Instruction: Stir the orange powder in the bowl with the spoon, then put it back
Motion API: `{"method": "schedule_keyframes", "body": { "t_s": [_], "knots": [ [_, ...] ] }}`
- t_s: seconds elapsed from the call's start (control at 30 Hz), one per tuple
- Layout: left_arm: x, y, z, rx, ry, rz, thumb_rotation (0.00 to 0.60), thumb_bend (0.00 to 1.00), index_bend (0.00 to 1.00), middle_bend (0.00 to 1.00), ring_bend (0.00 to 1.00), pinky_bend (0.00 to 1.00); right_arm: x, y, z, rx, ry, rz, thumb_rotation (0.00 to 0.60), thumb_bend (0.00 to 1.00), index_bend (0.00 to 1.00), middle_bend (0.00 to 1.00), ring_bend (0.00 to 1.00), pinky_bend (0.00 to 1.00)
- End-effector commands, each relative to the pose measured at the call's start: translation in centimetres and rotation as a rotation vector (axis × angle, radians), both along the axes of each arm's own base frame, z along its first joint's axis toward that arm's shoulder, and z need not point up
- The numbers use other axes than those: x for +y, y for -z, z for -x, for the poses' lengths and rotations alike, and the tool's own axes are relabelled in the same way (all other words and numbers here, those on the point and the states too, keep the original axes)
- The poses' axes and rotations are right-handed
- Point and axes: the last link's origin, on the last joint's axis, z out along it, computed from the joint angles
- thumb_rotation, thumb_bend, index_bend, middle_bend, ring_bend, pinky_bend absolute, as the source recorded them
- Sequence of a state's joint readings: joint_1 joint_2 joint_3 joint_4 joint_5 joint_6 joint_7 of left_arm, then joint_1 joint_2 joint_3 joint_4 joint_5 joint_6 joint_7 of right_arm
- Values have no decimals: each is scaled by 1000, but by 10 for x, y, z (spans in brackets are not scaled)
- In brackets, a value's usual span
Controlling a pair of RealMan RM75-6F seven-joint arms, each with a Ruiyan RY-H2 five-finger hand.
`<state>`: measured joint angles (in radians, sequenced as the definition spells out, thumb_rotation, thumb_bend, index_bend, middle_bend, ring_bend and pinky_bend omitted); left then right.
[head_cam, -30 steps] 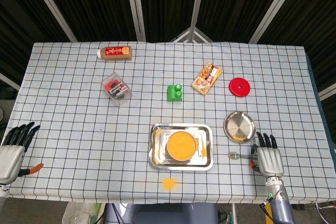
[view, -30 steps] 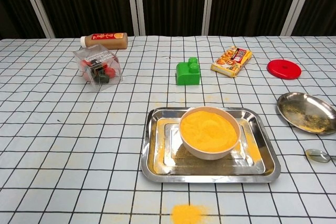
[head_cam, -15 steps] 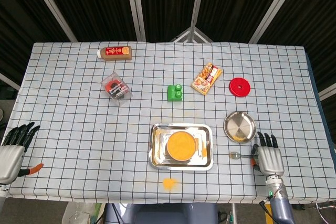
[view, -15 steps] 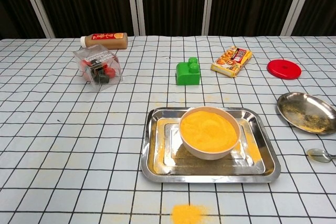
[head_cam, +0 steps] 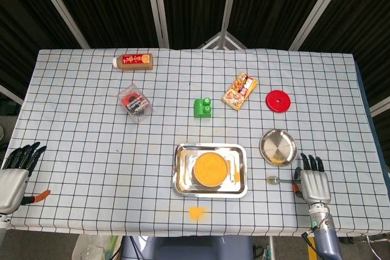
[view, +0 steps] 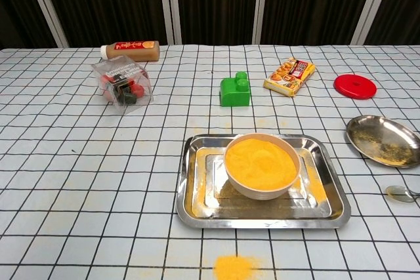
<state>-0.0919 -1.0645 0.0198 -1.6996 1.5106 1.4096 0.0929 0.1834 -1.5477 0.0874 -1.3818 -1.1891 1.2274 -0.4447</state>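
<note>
Resting on its side, the right hand [head_cam: 315,184] lies with the spoon's handle between thumb and palm, seemingly gripping it; the left hand [head_cam: 13,178] rests open, empty

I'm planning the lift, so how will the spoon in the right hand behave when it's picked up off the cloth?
The spoon looks like thin shiny metal, so probably stiff and light, and likely slippery. It lies flat on the tablecloth, so the right hand may slide it rather than lift it. Its rounded bowl may let it rock or pivot when pressed.
</note>
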Motion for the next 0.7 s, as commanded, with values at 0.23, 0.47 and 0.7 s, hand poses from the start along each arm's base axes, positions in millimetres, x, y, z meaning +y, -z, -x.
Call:
{"method": "schedule_keyframes", "body": {
  "t_s": [0.23,0.47,0.7],
  "knots": [
    [0,0,0,-1,-1,1,600,0,0,0,0,0,1,1,0,4,7,-9,600,474,608,121,0,0],
    [0,0,0,-3,-1,1,600,0,0,0,0,0,0,1,-2,-7,-2,-5,600,483,633,134,0,0],
    [0,0,0,-3,-2,0,600,0,0,0,0,0,-1,-3,-9,-42,-18,12,600,492,636,137,0,0]
  ]
}}
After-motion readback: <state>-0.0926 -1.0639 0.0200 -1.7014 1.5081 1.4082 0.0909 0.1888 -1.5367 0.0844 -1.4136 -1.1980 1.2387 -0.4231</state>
